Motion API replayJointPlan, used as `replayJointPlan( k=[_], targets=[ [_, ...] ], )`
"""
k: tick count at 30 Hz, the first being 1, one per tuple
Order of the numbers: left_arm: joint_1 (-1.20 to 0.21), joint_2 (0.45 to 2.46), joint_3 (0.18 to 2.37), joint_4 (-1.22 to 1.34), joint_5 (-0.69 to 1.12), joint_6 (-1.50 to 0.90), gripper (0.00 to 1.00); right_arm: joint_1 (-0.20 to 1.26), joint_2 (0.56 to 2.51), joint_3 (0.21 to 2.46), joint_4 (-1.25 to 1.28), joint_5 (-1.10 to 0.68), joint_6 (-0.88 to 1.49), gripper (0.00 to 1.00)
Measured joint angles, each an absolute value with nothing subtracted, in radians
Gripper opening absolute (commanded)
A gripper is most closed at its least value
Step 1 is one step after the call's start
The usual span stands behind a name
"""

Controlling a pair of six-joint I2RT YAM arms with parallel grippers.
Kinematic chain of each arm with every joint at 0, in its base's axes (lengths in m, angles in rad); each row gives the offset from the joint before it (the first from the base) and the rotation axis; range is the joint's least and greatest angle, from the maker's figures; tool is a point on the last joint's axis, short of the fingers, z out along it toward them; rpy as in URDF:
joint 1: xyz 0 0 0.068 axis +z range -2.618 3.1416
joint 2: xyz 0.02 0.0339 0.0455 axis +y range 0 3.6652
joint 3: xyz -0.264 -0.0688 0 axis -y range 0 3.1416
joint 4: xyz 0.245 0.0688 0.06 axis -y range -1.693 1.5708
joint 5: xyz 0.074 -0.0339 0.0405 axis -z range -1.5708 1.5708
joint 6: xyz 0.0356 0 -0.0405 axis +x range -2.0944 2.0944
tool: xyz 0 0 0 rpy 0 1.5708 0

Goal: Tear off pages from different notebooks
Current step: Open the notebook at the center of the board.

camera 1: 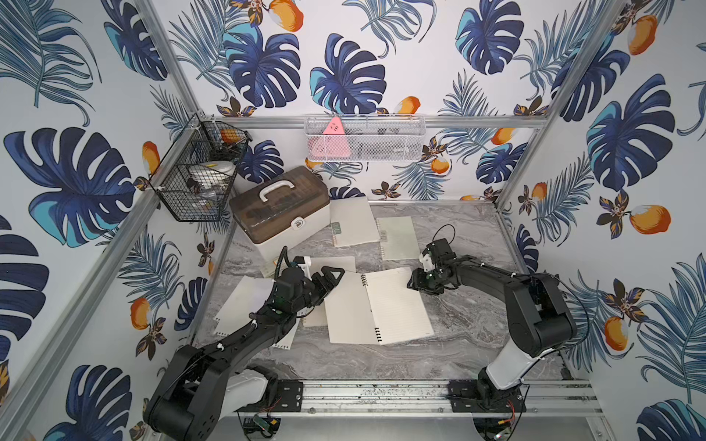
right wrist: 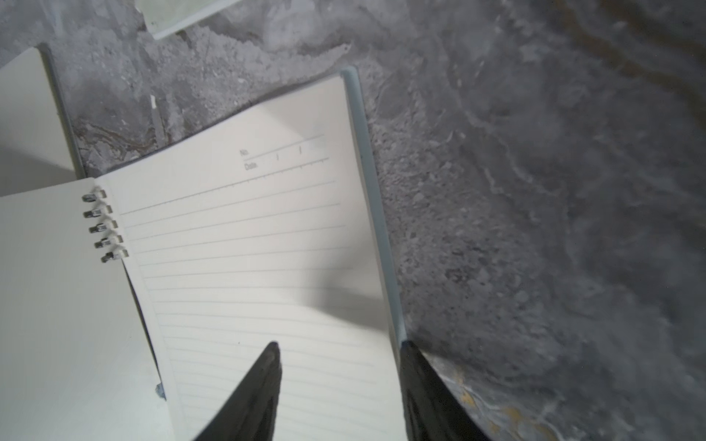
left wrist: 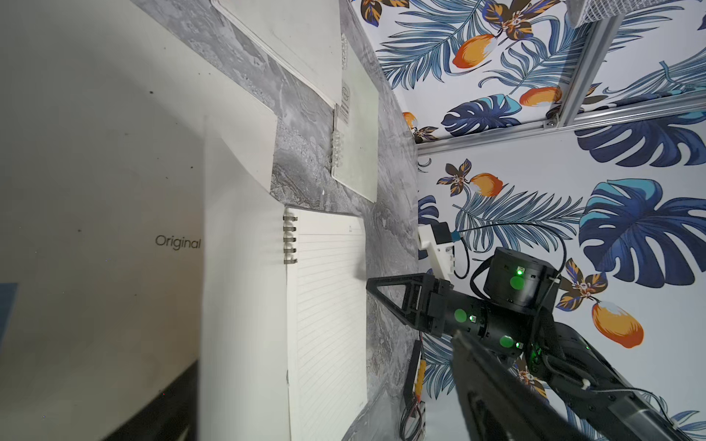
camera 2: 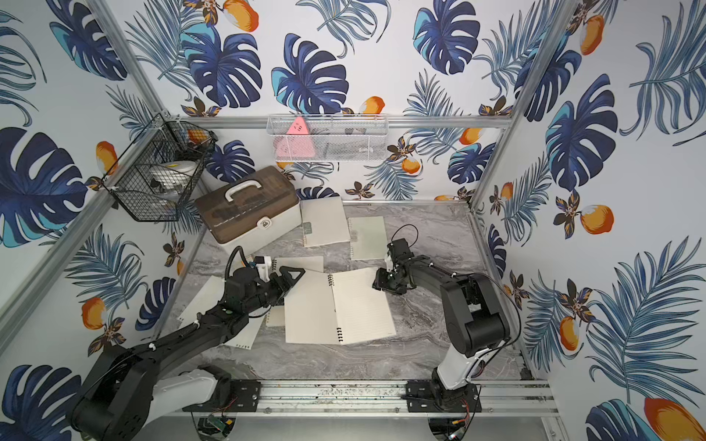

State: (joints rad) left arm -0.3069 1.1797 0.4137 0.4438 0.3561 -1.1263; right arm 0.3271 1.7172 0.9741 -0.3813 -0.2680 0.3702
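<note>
In both top views the grey marble tabletop is bare in front and to the right of the open spiral-bound cream notebook lying mid-table. On its left lie loose cream punched pages, at least two. Two smaller closed notebooks lie at the back beside a brown-lidded white box. The left gripper hangs over the open notebook's left leaf. Left wrist view: its jaws stand wide, nothing gripped, above a fourth cream cover printed "Original". Right wrist view: the right gripper is half spread, straddling the outer edge of the lined page, not clamped.
</note>
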Motion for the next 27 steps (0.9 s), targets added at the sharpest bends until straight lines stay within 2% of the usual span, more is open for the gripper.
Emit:
replayJointPlan(
  k=[17, 27],
  targets=[
    [-0.307, 1.24, 0.433, 0.457, 0.388, -1.126, 0.91, 0.326, 1.687, 0.949, -0.331, -0.339, 0.352, 0.52],
    [-0.307, 1.267, 0.439, 0.487, 0.397, -1.131, 0.9, 0.349, 1.701, 0.989, -0.374, -0.279, 0.324, 0.52]
  ],
)
